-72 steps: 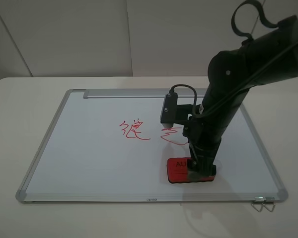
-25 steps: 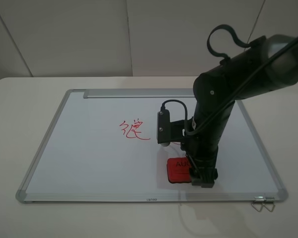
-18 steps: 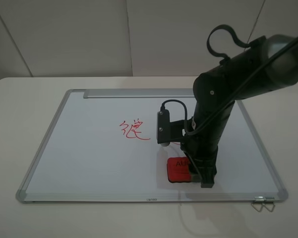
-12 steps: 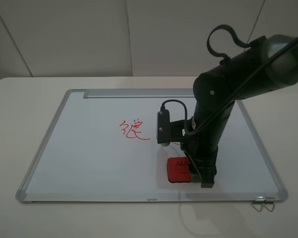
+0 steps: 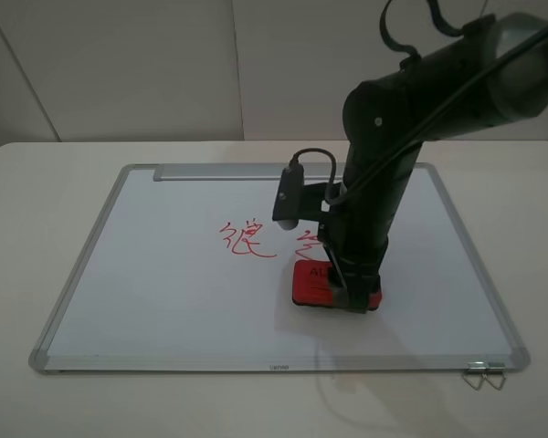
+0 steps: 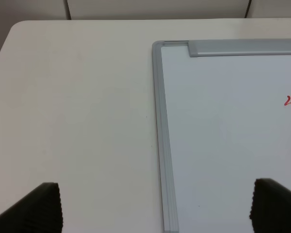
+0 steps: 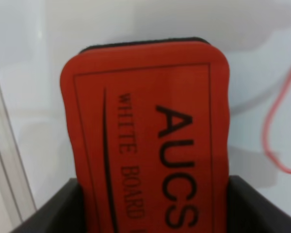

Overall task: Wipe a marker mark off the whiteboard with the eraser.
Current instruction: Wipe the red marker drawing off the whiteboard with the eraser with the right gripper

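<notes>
The whiteboard (image 5: 164, 274) lies flat on the table, its tray bar (image 5: 228, 172) along the far edge. The marker mark (image 5: 247, 240) is written near the board's middle. Just right of it my right gripper (image 5: 352, 294) is shut on the red eraser (image 5: 318, 283), which sits over the board; whether it touches the surface I cannot tell. The right wrist view is filled by the eraser (image 7: 150, 131) with its "AUCS" lettering, clamped between dark fingers (image 7: 262, 204). My left gripper (image 6: 157, 206) is open beside the board's corner (image 6: 157, 46), holding nothing, and does not show in the high view.
A second red squiggle (image 5: 306, 242) peeks out behind the right arm, and its curved stroke (image 7: 274, 131) passes close to the eraser. A metal binder clip (image 5: 482, 374) lies off the board's near right corner. White table (image 6: 77, 121) surrounds the board.
The right gripper first shifted on the eraser near the front edge, then carried it toward the far side and left, up against the second squiggle.
</notes>
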Controlling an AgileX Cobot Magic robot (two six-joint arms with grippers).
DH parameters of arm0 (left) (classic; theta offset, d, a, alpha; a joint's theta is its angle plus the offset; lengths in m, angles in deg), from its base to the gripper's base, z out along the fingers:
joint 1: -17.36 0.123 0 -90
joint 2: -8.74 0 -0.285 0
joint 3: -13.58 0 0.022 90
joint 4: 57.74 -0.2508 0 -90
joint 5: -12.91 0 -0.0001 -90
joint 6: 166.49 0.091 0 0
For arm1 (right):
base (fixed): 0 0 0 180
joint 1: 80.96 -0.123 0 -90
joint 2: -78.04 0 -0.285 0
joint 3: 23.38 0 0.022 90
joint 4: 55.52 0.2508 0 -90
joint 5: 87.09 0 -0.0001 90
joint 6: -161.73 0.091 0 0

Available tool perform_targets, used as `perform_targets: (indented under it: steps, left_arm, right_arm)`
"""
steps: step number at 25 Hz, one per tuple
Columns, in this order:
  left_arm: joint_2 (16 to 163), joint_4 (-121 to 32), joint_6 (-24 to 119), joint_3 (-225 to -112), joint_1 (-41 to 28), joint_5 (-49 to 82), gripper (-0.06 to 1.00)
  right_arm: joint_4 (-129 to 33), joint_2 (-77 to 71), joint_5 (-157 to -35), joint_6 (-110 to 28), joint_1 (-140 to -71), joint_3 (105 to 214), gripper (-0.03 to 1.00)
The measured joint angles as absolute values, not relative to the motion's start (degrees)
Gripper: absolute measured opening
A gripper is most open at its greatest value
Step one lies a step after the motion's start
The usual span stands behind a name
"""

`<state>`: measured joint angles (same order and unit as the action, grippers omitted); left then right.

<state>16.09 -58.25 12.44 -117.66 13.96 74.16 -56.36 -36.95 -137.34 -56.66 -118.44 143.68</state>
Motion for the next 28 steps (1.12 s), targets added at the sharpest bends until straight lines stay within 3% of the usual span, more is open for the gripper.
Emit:
perform_targets:
  steps: [13,22,28]
  left_arm:
    - [16.1,-58.3,12.4,-117.7,14.0,74.2,0.77]
    - [16.1,-58.3,12.4,-117.7,14.0,74.2,0.77]
    - [16.1,-58.3,12.4,-117.7,14.0,74.2,0.77]
  right_arm:
    - [-58.7,-49.4,-145.6,-12.5,-120.3,168.9,0.50]
    - [-59.1,-60.6,-148.8,-0.4,-125.5,184.6,0.50]
    - [-59.2,-66.1,-151.2,4.1,-127.6,189.2,0.50]
